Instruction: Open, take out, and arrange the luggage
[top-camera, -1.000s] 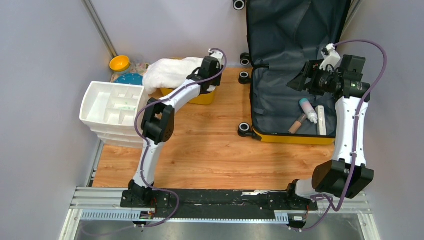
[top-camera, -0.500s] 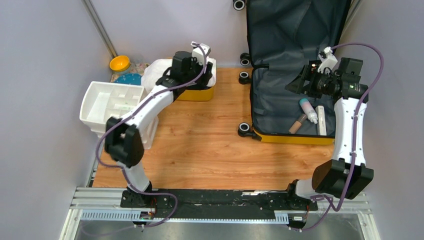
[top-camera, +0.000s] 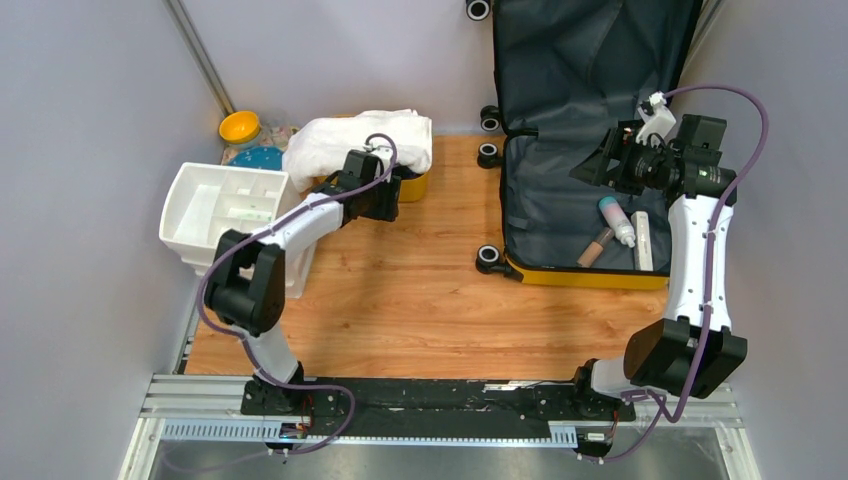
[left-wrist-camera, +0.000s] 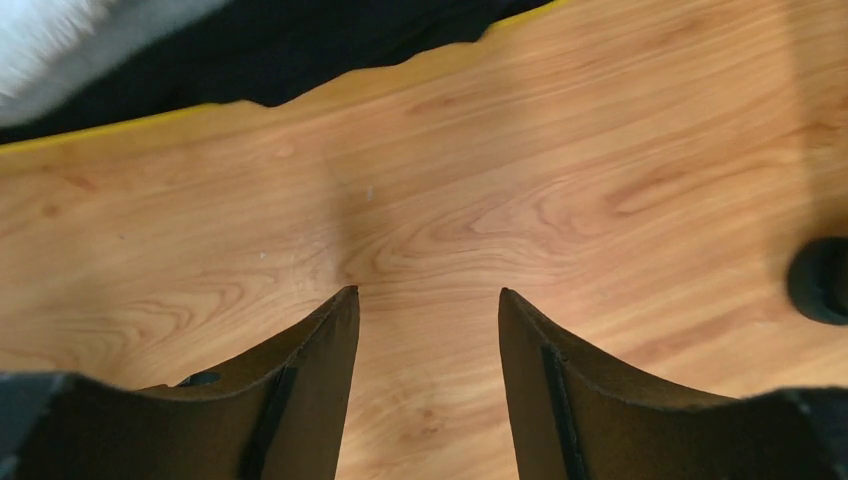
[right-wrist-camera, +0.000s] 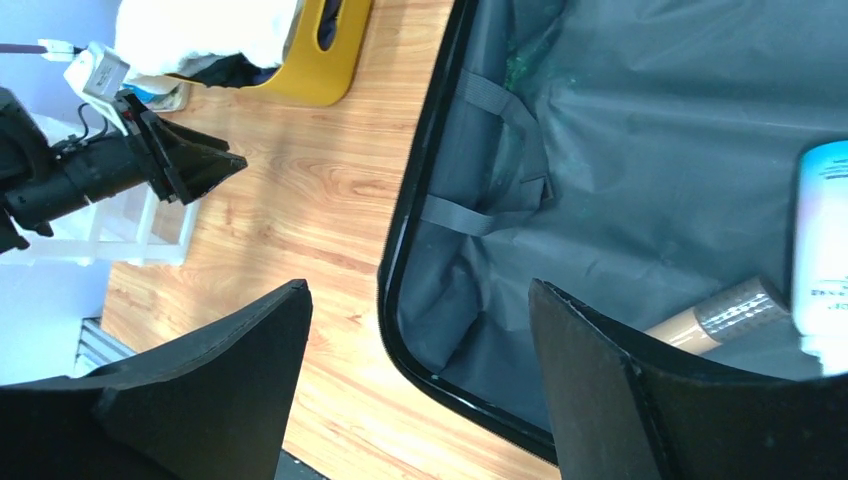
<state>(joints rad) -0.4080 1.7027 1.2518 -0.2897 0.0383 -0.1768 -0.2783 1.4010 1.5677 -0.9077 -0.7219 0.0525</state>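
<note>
The luggage (top-camera: 590, 278) lies open at the right, its dark grey lining (top-camera: 560, 200) facing up and its lid leaning against the back wall. A white bottle (top-camera: 616, 220), a tan tube (top-camera: 594, 247) and a white stick-shaped box (top-camera: 642, 242) lie inside near the front edge. My right gripper (top-camera: 592, 165) is open and empty, hovering over the lining (right-wrist-camera: 650, 150) near the zipper edge. My left gripper (top-camera: 398, 195) is open and empty, low over the wood just in front of the small yellow tub (top-camera: 416, 187). In the left wrist view its fingers (left-wrist-camera: 310, 360) stand apart above bare wood.
A white towel (top-camera: 350, 140) is draped over the yellow tub. A white compartmented organiser (top-camera: 225, 215) stands at the left. A yellow bowl (top-camera: 240, 127) and a blue item (top-camera: 262, 158) sit behind it. Black suitcase wheels (top-camera: 490, 258) stick out on the luggage's left side.
My left arm has drawn back from above the tub and dropped low over the wood in front of it, leaving the towel on the tub. The right arm has barely moved.
</note>
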